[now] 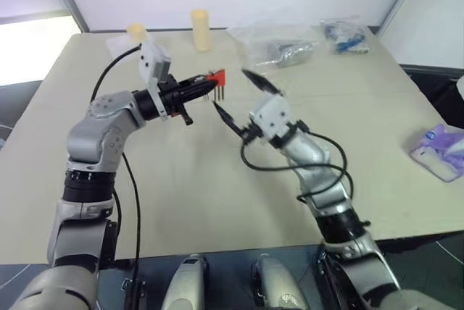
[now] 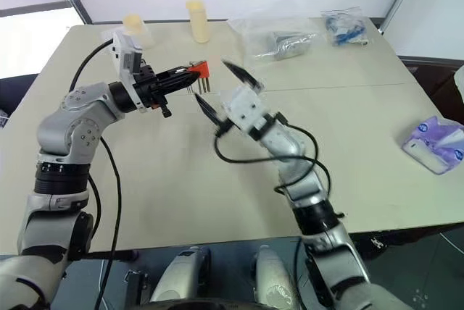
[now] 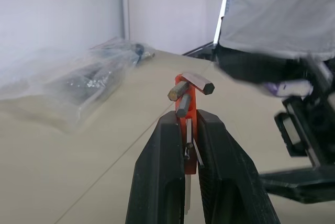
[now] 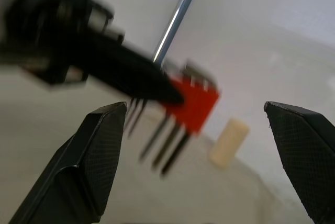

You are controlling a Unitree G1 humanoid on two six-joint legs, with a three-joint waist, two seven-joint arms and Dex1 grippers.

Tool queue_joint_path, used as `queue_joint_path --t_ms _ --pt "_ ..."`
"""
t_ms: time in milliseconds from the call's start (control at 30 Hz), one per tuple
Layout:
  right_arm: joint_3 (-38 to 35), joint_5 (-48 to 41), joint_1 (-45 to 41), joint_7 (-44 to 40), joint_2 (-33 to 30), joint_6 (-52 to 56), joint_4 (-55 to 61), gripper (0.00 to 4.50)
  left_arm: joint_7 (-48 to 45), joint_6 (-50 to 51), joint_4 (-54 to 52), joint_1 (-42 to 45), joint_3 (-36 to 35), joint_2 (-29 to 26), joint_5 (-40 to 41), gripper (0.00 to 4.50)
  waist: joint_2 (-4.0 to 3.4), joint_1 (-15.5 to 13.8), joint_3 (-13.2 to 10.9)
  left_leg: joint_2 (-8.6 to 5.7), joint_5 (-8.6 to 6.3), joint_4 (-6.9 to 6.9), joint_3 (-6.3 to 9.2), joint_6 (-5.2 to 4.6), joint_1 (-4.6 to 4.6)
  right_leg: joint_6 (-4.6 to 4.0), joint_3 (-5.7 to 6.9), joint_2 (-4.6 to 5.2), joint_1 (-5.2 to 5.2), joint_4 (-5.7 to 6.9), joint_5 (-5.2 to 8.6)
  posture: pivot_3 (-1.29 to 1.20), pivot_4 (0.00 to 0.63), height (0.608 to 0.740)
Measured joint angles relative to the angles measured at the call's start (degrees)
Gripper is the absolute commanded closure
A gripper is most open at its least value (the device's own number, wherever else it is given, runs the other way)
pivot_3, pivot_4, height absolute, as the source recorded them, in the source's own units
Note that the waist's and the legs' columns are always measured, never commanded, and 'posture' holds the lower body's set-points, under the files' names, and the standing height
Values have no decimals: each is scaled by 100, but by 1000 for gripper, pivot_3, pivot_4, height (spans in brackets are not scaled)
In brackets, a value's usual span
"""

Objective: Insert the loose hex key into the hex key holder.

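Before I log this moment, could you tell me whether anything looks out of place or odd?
Nothing stands out. The left gripper holds the red key holder above the table, its keys hanging down, and the right gripper is open just beside it. Two plastic bags and a tissue pack lie undisturbed.

Bare desk point(image 1: 217, 194) lies open beneath both arms. Farther back, two cream cylinders point(image 1: 201, 30), clear plastic bags point(image 1: 279, 49) and, to the right, a purple packet point(image 1: 441, 152) sit out of the way.
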State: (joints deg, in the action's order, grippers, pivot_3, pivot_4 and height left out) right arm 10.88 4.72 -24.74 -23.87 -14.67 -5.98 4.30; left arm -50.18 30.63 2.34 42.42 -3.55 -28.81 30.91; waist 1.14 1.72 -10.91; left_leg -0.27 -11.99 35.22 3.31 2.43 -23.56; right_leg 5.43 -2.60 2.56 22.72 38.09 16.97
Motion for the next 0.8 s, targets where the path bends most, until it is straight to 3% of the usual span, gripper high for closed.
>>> queue_joint_path --t_ms 233,433,600,800 --pt "-589 -112 636 -17 -539 458 721 52 55 447 -240 -179 192 151 96 4500 0 2 -1 7 0 1 2 0 5 -1 -2 -12 0 6 0 0 150 740" --pt "-1143 -173 764 -22 -1049 769 945 52 498 1111 -699 -458 288 858 482 4500 0 -75 -1 3 0 4 -2 0 4 0 -3 -4 -4 2 0 0 150 740" --pt "-1778 -477 436 -236 -1714 1327 1315 52 857 1648 -572 -572 391 1468 700 4500 -2 -96 -2 2 0 10 0 0 6 0 -2 -6 -9 3 0 0 150 740" --pt "-1940 -844 86 -251 -1793 2084 2025 52 857 1953 -20 -576 763 1771 683 4500 -2 -87 -2 3 0 2 0 0 9 -3 0 -18 -9 3 1 0 150 740"
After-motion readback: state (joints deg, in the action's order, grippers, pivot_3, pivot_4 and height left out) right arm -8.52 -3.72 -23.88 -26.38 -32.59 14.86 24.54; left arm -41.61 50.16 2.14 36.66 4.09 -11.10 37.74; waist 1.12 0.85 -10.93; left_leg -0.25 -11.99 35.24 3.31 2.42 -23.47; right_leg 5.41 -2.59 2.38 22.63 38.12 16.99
